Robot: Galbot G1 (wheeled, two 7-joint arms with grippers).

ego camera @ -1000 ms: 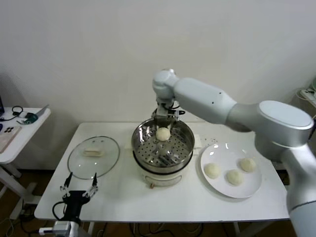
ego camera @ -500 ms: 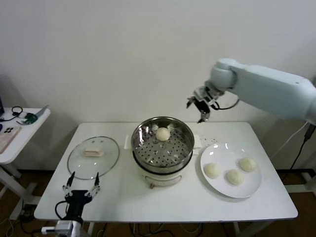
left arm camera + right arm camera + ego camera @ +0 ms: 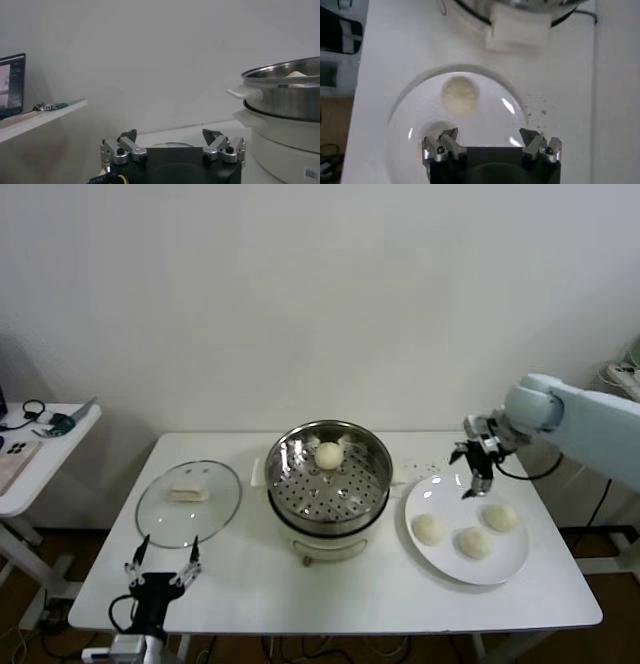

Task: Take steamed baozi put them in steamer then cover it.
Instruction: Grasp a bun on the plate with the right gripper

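Right gripper (image 3: 472, 470): you have it hovering above the far edge of the white plate (image 3: 440, 558), fingers spread wide with nothing between them.
Right fingers versus buns: in your right wrist view the open gripper (image 3: 491, 145) looks straight down on the plate (image 3: 490, 85); one bun (image 3: 460, 94) sits on the plate beyond the fingertips, apart from them, and a second bun (image 3: 435, 129) peeks out just beside one finger (image 3: 441, 145), not touched as far as you can see.
Baozi on plate: three steamed baozi rest there, apart from one another, one on the steamer side (image 3: 429, 529), one at the middle front (image 3: 474, 542), one toward the table's right edge (image 3: 501, 516); the last lies nearest your right gripper, below it.
Baozi in steamer: one bun (image 3: 329, 454) lies on the perforated tray at the back of the steamer (image 3: 330, 524).
Steamer: uncovered, mid-table, between the plate and the glass lid (image 3: 190, 502).
Glass lid: flat on the table, left of the steamer.
Left gripper (image 3: 160, 564): parked at the table's front left corner, near the lid, fingers wide and empty; your left wrist view shows the same open gripper (image 3: 172, 141) with the steamer (image 3: 282, 100) off to one side.
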